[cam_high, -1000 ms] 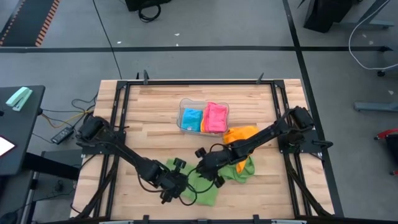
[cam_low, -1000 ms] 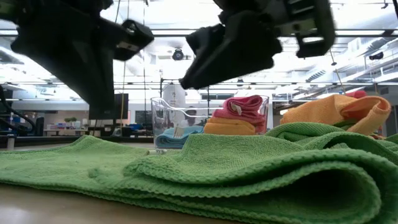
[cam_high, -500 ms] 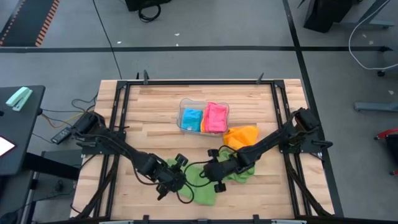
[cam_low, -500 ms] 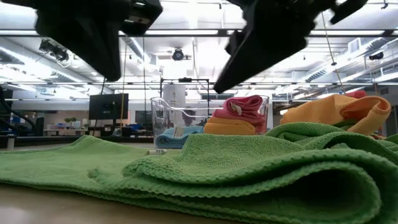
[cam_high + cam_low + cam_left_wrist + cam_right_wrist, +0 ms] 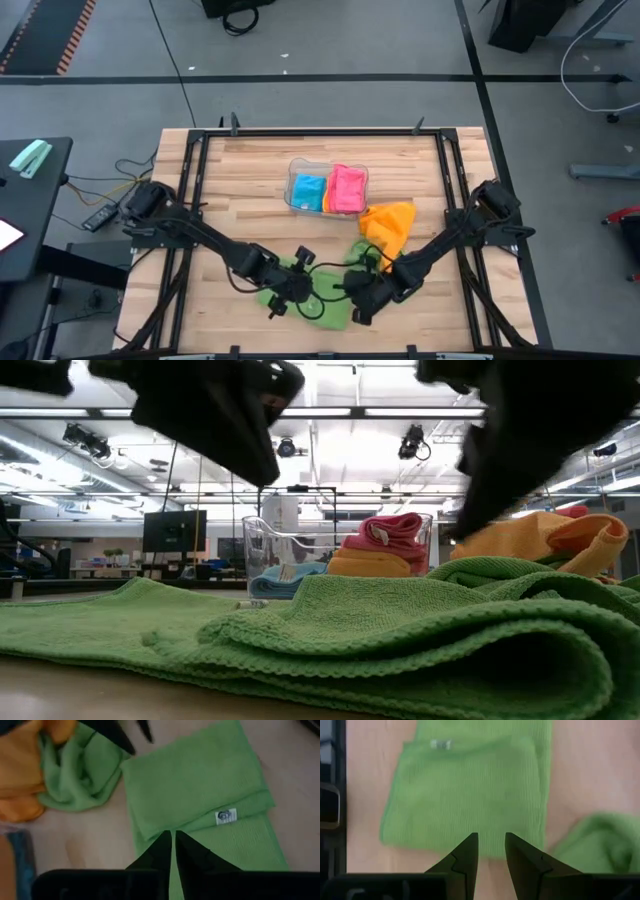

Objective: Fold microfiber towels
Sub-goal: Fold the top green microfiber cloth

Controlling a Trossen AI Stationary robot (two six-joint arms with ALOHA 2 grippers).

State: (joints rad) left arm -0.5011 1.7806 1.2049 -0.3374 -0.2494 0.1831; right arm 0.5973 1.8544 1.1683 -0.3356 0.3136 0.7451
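A green microfiber towel (image 5: 325,308) lies folded flat near the table's front edge, its white label (image 5: 226,816) facing up. My left gripper (image 5: 172,836) hovers over the towel's left part, its fingers nearly together with nothing between them. Above the towel's right edge my right gripper (image 5: 490,840) stands open and empty. A second green towel (image 5: 362,250) lies crumpled just behind, against an orange towel (image 5: 392,222). Folded blue and pink towels sit in the clear tray (image 5: 292,175).
Black frame rails (image 5: 190,200) run along the table's left, right and far sides. Bare wood (image 5: 240,190) shows left of the tray and along the far side. In the low view the folded towel (image 5: 350,630) fills the foreground, both grippers above it.
My right gripper has swung toward the table's near right, from over the folded towel's middle to its right edge, and has rolled about its wrist. My left gripper has shifted slightly toward the right and rolled a little. The towels lie as before.
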